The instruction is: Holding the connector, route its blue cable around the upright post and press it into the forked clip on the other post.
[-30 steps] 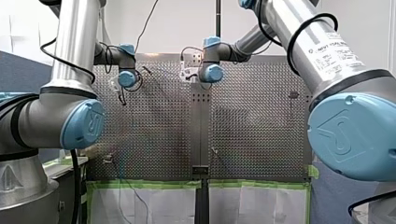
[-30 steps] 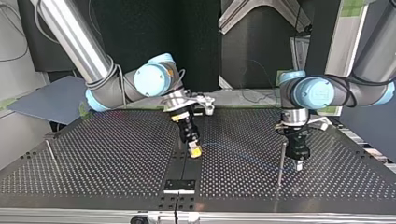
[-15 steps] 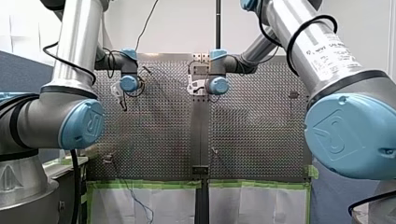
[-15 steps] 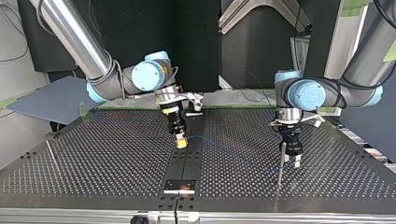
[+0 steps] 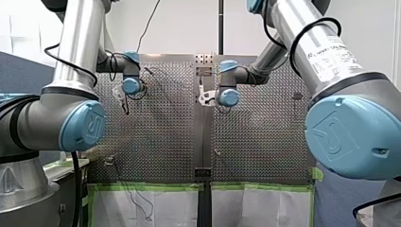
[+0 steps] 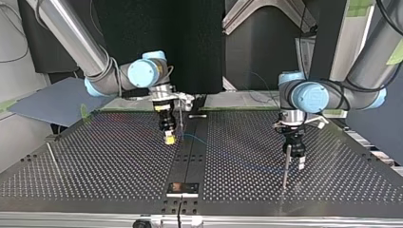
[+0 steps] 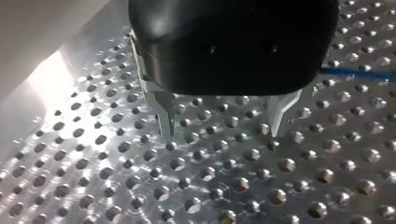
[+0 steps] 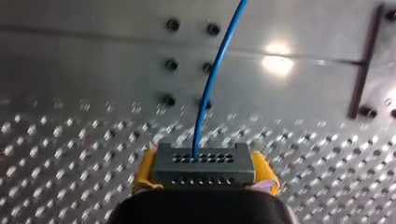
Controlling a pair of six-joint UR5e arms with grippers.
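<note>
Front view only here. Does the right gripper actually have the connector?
Observer: Yes. Right wrist view shows the right gripper shut on the grey connector, blue cable running out of its face.
Operator: Left gripper carrying anything?
Observer: No. Left wrist view shows the left gripper open, only bare perforated table under it.
Operator: Where is it?
Observer: Top view puts it just beside the thin upright post.

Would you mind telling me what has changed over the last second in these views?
My right gripper, shut on the connector, carried it and the blue cable toward the top view's left, away from that camera. My left gripper, open and empty, edged toward the upright post. The post stayed put.
</note>
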